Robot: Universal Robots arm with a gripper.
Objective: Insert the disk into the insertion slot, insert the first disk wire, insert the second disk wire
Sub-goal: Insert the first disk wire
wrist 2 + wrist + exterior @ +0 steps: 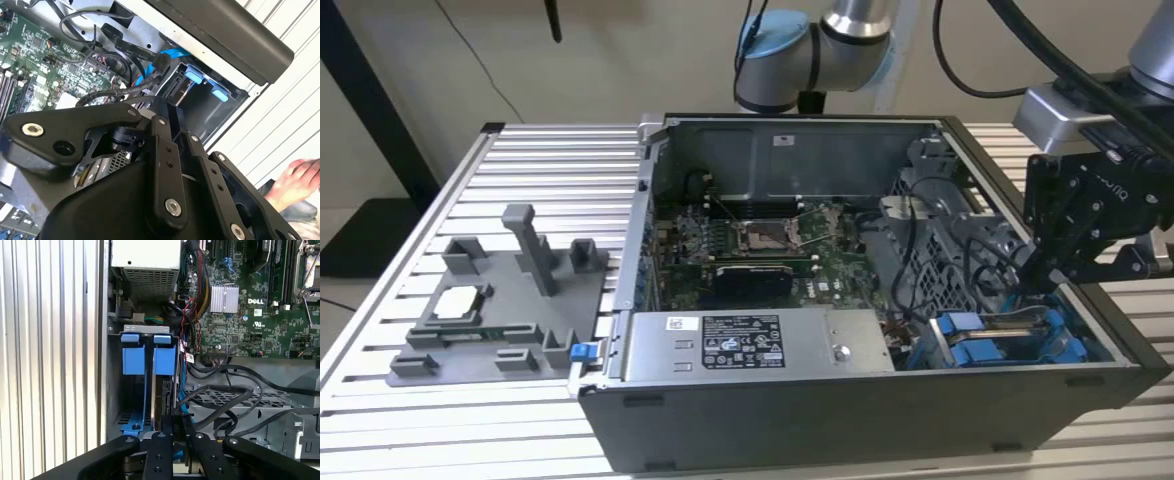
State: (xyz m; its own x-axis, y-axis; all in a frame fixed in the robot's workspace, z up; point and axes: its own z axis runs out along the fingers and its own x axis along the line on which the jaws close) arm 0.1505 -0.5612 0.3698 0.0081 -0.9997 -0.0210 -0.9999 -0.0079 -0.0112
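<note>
The ribbed silver aluminium desk [520, 150] looks brushed and matt. The grey computer case [854, 420] is matt painted metal. The narrow grey sheet-metal insertion slot [145, 329] carries smooth, glossy blue plastic clips [134, 352]. The black cables [220, 390] look rubbery.

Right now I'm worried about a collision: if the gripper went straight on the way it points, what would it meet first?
Probably the disk, seated in the insertion slot just ahead of the gripper in the first wrist view. Black cables lie close beside that line; depth is unclear.

Exterior view: high, looking down into computer case [787, 420]. Both wrist views: close, sharing insertion slot [134, 360] [200, 95].
</note>
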